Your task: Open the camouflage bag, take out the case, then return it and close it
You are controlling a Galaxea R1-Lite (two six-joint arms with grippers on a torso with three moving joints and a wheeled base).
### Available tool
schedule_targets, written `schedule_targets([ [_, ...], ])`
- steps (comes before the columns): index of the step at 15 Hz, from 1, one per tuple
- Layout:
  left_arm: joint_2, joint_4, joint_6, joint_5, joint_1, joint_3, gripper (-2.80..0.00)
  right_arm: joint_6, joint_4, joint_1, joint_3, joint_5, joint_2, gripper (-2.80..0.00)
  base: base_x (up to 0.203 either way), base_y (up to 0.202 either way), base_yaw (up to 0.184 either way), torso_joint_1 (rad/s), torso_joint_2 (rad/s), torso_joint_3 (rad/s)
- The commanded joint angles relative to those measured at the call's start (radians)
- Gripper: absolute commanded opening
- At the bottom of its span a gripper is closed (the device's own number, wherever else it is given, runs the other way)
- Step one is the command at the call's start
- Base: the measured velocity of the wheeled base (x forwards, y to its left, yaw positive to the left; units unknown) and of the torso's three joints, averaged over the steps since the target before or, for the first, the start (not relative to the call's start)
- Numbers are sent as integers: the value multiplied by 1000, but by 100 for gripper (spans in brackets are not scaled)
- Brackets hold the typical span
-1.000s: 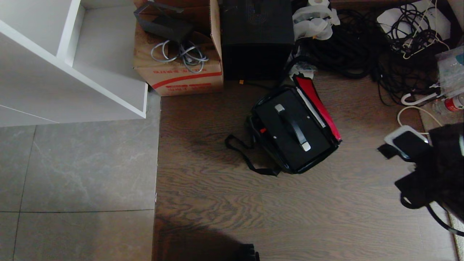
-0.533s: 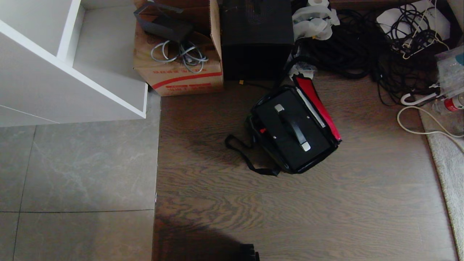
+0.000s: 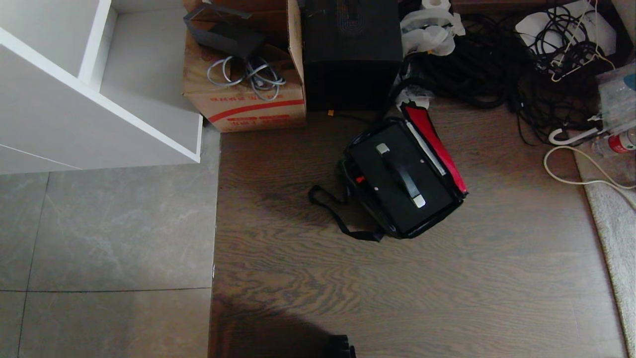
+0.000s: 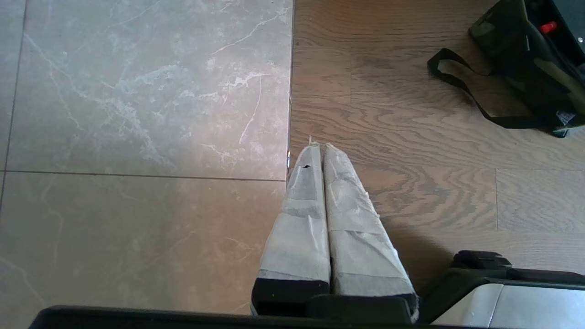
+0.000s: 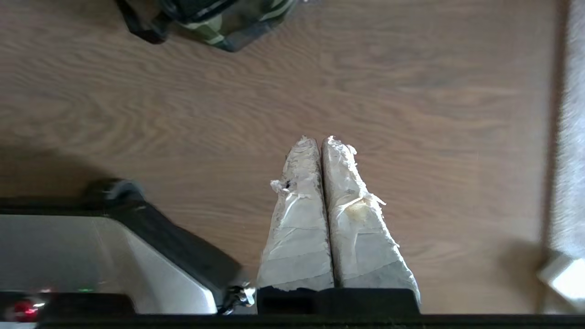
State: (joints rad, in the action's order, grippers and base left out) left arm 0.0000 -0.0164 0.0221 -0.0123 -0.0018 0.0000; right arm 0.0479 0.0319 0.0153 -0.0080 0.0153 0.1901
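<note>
While the case (image 3: 400, 179) sits in the open camouflage bag (image 3: 437, 144), my left tool (image 4: 318, 147) and right tool (image 5: 317, 139) hang clenched, empty, over the floor (image 3: 397, 288).

A white open-fronted shelf unit (image 3: 99, 99) stands at the upper left over grey stone-look floor tiles (image 3: 99, 233), which meet dark brown wood-grain flooring (image 3: 397, 288). Beside the shelf sits a brown cardboard carton with red printing (image 3: 248, 104), holding a coil of grey cable (image 3: 246, 74). A taller plain black box (image 3: 353, 49) stands touching the carton. A tangle of black cables (image 3: 497, 64) lies farther right, near a pale grey rug (image 3: 616, 238).
</note>
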Motion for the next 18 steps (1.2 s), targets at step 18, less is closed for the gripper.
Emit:
schedule_targets([
  [18,0,0,0,-1,0,11,-280,-43,-24,-14,8,-2,-192,-280,0,0,0,0,0,0],
])
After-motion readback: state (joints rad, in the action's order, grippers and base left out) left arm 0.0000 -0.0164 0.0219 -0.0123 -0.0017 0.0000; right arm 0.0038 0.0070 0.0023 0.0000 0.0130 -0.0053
